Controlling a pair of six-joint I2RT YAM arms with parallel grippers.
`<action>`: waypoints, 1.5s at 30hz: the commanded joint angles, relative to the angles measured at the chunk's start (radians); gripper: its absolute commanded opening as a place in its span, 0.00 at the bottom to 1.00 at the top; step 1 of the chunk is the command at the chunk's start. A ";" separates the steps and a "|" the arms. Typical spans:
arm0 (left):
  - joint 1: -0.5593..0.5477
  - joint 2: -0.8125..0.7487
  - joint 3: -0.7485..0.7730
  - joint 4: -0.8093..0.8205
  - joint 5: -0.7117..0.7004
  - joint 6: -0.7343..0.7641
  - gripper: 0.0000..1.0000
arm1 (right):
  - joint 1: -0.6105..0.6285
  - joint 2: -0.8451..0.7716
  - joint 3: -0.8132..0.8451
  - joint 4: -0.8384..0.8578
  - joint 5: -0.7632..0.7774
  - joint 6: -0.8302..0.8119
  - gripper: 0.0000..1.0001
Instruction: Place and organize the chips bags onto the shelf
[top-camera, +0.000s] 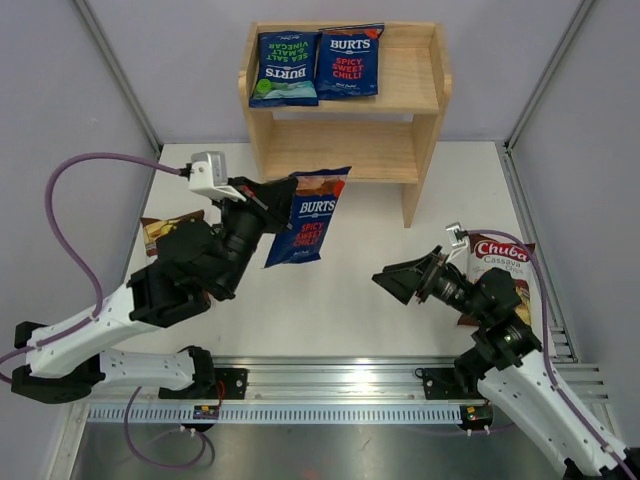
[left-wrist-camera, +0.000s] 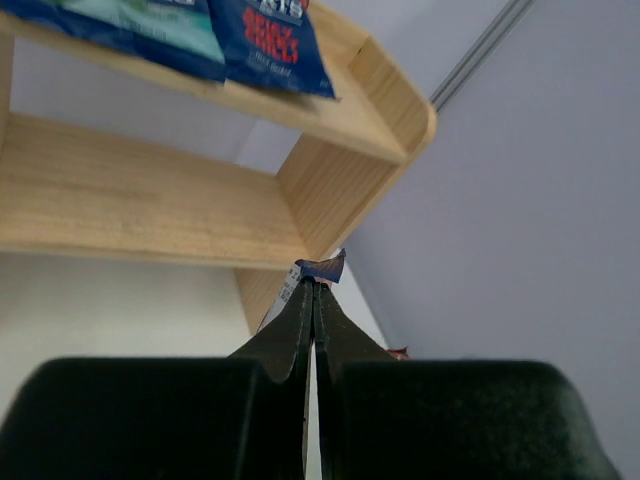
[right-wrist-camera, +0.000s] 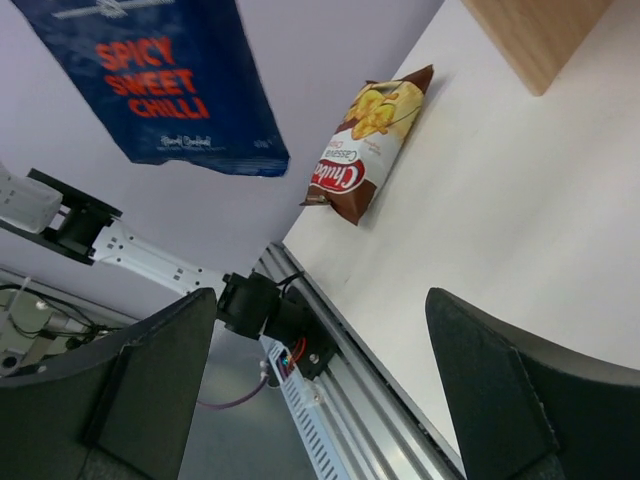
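Note:
The wooden shelf (top-camera: 400, 80) stands at the back with two blue BURTS chips bags lying flat on its top tier: a green-accented one (top-camera: 285, 68) and a spicy sweet chilli one (top-camera: 349, 62). My left gripper (top-camera: 283, 192) is shut on the top edge of a third BURTS bag (top-camera: 308, 218), which hangs in the air in front of the lower tier (top-camera: 340, 150). In the left wrist view the shut gripper (left-wrist-camera: 314, 290) pinches that bag's corner (left-wrist-camera: 325, 267). One brown Chuba bag (top-camera: 165, 230) lies partly hidden behind my left arm. Another Chuba bag (top-camera: 497, 262) lies under my right arm. My right gripper (top-camera: 400, 280) is open and holds nothing.
A metal rail (top-camera: 330, 385) runs along the near table edge. A purple cable (top-camera: 70, 200) loops off the left arm. Grey walls close in both sides. The right wrist view shows the hanging bag (right-wrist-camera: 160, 80), the left Chuba bag (right-wrist-camera: 365, 150) and a shelf corner (right-wrist-camera: 535, 40).

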 joint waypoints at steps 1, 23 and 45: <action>-0.005 -0.006 0.079 0.078 -0.006 0.069 0.00 | 0.006 0.122 -0.029 0.513 -0.139 0.120 0.93; -0.017 0.000 0.106 0.196 0.281 -0.096 0.00 | 0.294 0.721 0.144 1.120 0.082 -0.094 0.97; 0.015 -0.009 0.188 -0.070 0.209 0.023 0.08 | 0.294 0.358 0.187 0.509 -0.042 -0.212 0.07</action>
